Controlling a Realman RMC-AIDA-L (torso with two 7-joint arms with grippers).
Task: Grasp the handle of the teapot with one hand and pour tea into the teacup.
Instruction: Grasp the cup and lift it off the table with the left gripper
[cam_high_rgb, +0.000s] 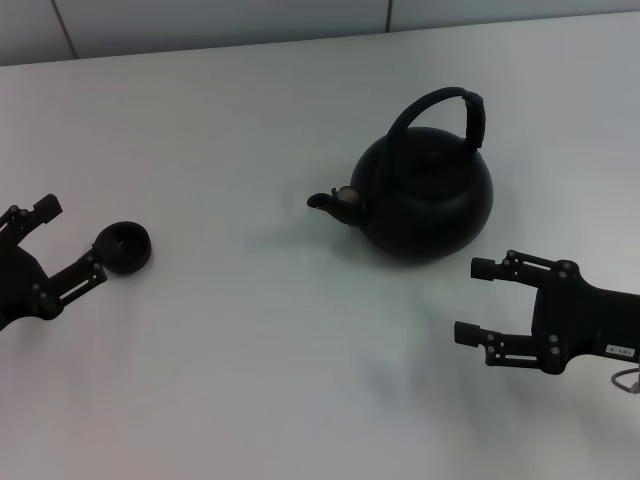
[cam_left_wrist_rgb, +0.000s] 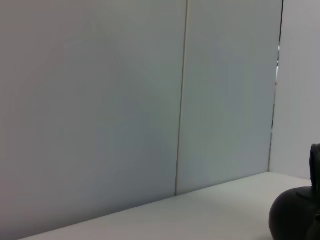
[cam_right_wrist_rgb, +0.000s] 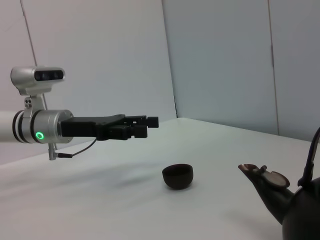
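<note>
The teapot (cam_high_rgb: 424, 205) stands lidded mid-table, handle (cam_high_rgb: 440, 115) arched upright, spout toward the teacup (cam_high_rgb: 123, 247), well apart at the left. The white table (cam_high_rgb: 260, 370) meets pale wall panels (cam_left_wrist_rgb: 100, 100). The right gripper (cam_high_rgb: 477, 300) hovers near the teapot, spread wide, holding nothing; the left gripper (cam_high_rgb: 72, 236) gapes beside the teacup.

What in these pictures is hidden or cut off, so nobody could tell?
- Whether the teapot holds tea: its lid is on in the head view.
- Most of the teapot in both wrist views: the picture edge cuts it off.
- The teacup inside: too dark in the head view, seen side-on in the right wrist view.
- The left tool in its own wrist view: out of frame.
</note>
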